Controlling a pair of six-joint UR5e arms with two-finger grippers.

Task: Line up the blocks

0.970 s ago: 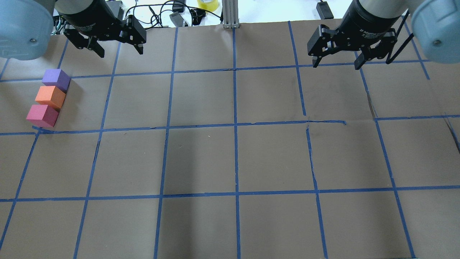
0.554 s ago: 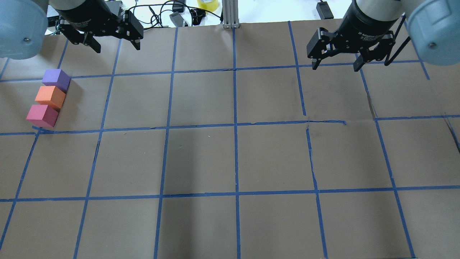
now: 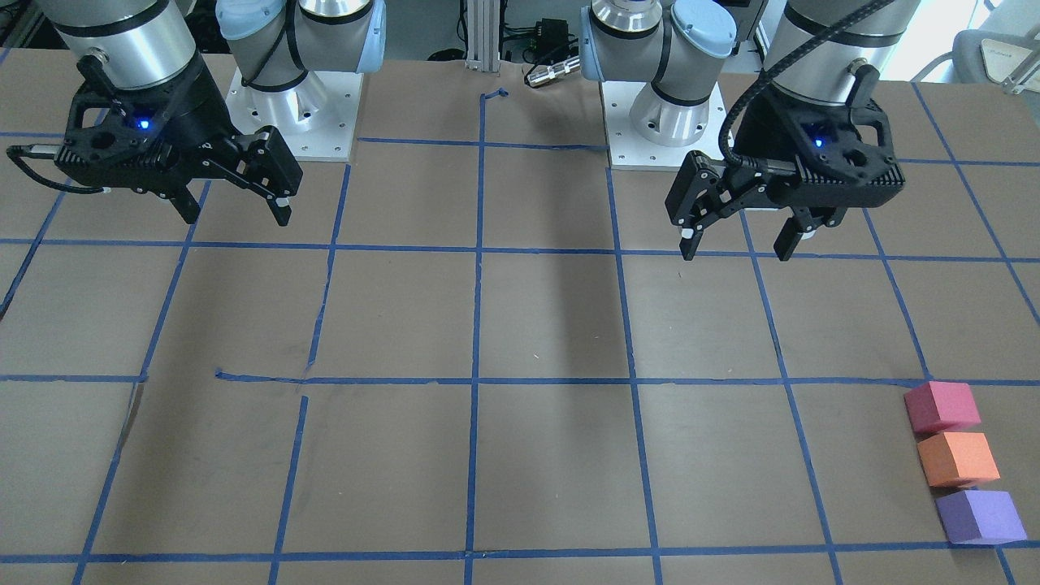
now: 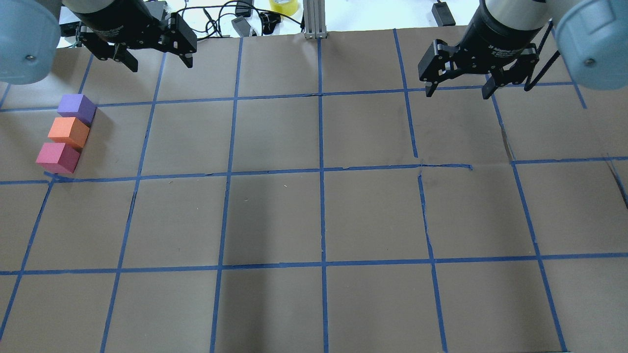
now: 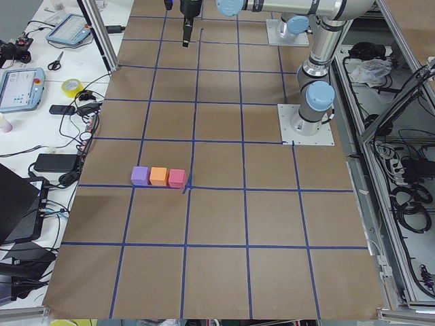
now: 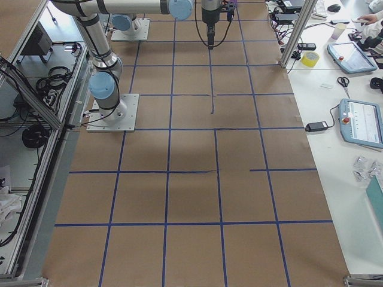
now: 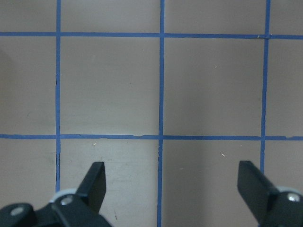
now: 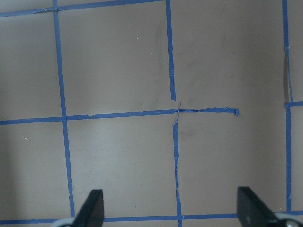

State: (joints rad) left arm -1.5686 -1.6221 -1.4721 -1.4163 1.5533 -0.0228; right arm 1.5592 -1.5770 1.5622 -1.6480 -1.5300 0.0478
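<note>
All lined up in one straight row

Purple block (image 4: 76,109), orange block (image 4: 68,132) and pinkish-red block (image 4: 57,158): small, same size, flat on the desk (image 4: 274,215), far out on the robot's left side. Orange in the middle, packed close against both others. Pinkish-red right beside a blue tape line (image 4: 93,177).

Overhead view: the left arm (image 4: 24,39) and the right arm (image 4: 588,39) are cut off by the upper corners; the yellow tape roll (image 4: 283,6) and the aluminium post (image 4: 314,17) are cut by the top edge; the surface (image 4: 274,215) runs past the left, right and lower edges. Left wrist view: the left tool (image 7: 171,172) shows only two finger ends at the lower edge, its body out of frame; right wrist view: the right tool (image 8: 170,196) likewise. Exterior left view: the purple block (image 5: 140,175), orange block (image 5: 158,176) and pinkish-red block (image 5: 177,178) sit side by side, touching in a row. Exterior right view, upper right: a person's hand (image 6: 371,21) is cut by the edge.
</note>
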